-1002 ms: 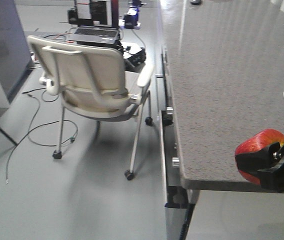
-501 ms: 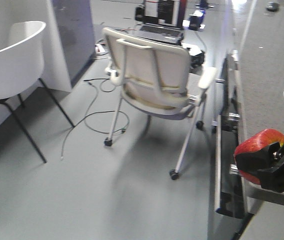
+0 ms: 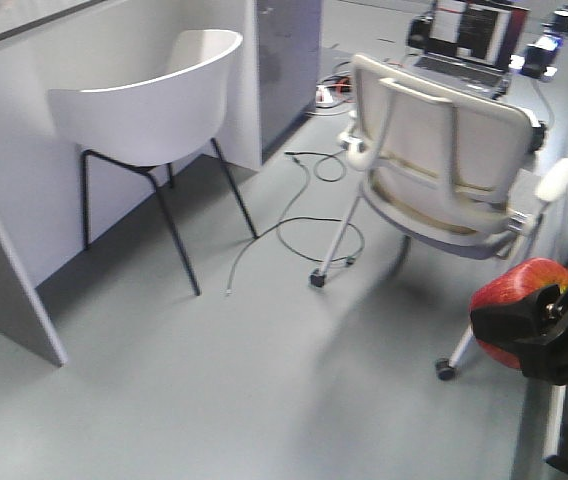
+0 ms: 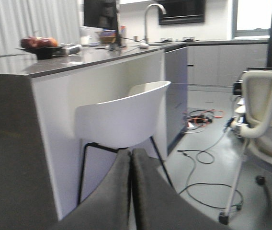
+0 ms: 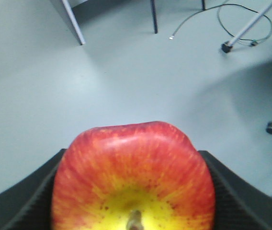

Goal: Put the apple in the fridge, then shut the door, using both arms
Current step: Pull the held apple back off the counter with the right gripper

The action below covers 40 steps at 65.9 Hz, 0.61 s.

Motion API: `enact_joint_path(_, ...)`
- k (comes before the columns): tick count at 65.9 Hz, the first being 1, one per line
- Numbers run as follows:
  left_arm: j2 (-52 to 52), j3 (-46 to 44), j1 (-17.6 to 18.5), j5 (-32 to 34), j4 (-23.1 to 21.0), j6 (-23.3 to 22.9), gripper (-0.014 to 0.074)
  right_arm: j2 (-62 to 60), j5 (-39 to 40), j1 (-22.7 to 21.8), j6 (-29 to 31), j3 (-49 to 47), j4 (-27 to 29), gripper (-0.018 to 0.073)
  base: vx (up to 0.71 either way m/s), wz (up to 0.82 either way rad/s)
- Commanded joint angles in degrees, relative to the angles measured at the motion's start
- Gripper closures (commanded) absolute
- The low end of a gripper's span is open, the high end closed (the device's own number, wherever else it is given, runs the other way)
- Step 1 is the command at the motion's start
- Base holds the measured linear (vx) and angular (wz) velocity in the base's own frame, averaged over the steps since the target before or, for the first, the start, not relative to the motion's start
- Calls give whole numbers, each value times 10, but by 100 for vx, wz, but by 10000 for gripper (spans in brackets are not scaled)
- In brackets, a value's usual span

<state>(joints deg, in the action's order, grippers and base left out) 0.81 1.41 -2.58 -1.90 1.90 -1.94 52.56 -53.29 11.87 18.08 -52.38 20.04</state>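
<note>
Bottom edge cuts apple [image 5: 133, 177]; right gripper [image 3: 526, 322] jaws hide its lower part; office chair [image 4: 269, 98] blurred.

The red-and-yellow round apple [image 5: 133, 182] has smooth, glossy skin. The right gripper [image 5: 133, 206] has matt black, finely textured pads [image 5: 243, 191]. The white shell chair [image 3: 154, 110] is smooth moulded plastic on thin black metal legs. Under that chair the grey floor [image 3: 214, 380] has a faint sheen; above it the dark grey countertop [image 4: 78, 55] looks polished.

Honestly, nothing legible anywhere. The open dark laptop [image 3: 472, 32] at the far right shows a white-and-red screen, but it's too blurry to read, and the black flat monitor [image 4: 100, 13] on the far grey stone counter [image 4: 78, 55] is just dark.
</note>
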Motion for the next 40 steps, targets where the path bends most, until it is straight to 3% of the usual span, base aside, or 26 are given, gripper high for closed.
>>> enact_joint_path(1, 1, 14, -2, 40, -1, -4, 603, -5, 32, -1, 6, -16, 11, 417, -4, 46)
enact_joint_path(40, 1, 14, -2, 40, -1, -4, 603, -5, 32, -1, 6, -16, 11, 417, -1, 44)
